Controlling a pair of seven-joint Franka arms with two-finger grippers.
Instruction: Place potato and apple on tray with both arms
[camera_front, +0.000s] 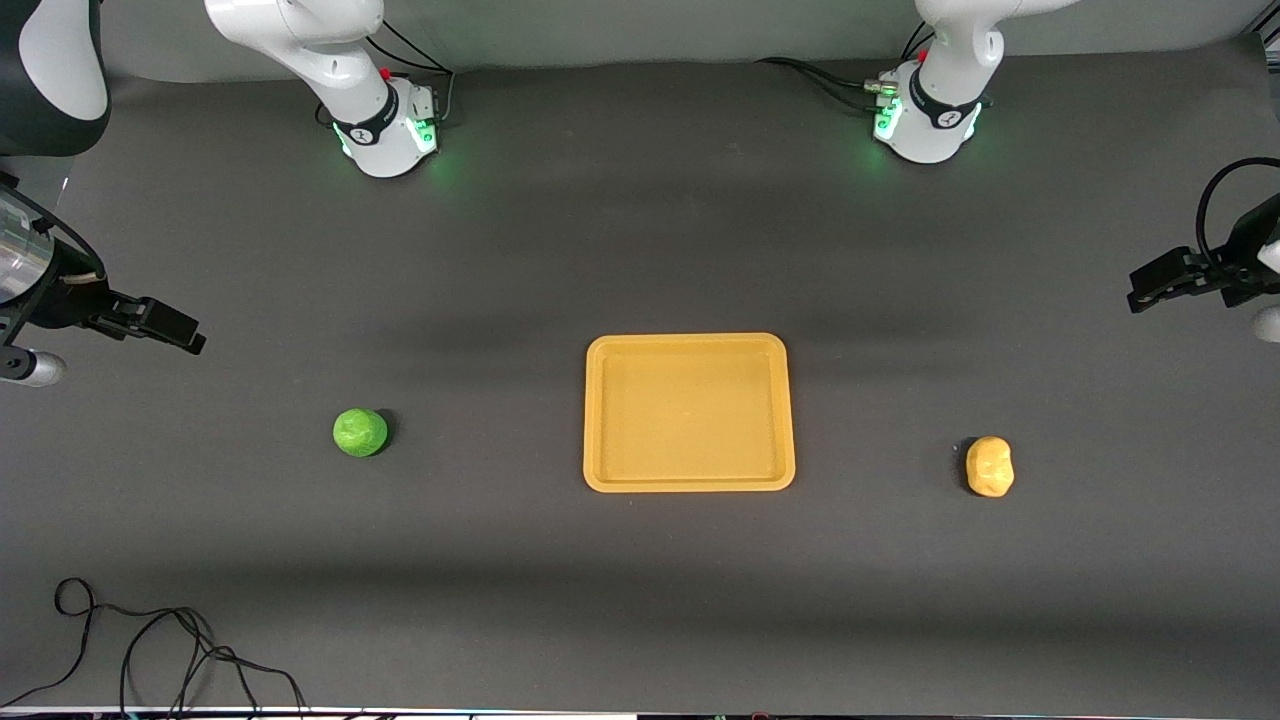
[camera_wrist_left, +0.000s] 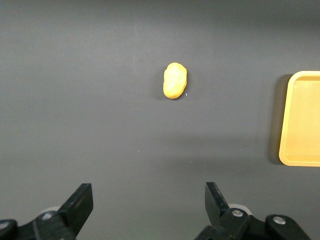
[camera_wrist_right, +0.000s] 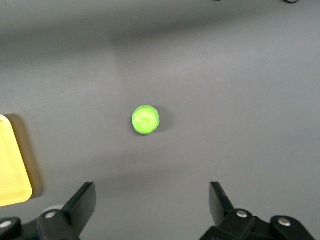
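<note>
Altogether 1 potato (camera_front: 989, 466), 1 apple (camera_front: 360, 432), 1 tray (camera_front: 689, 484)

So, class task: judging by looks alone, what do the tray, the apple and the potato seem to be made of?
Tray: probably moulded plastic, matt yellow-orange, with a uniform colour and a smooth rounded rim.
Apple: bright, even green with a slight sheen; possibly a plastic or foam replica, though real fruit cannot be ruled out.
Potato: smooth, saturated yellow-orange with soft lumps, likely an imitation.

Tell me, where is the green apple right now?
The apple sits on the table, beside the tray toward the right arm's end. In the right wrist view it lies apart from the open right gripper.
</note>
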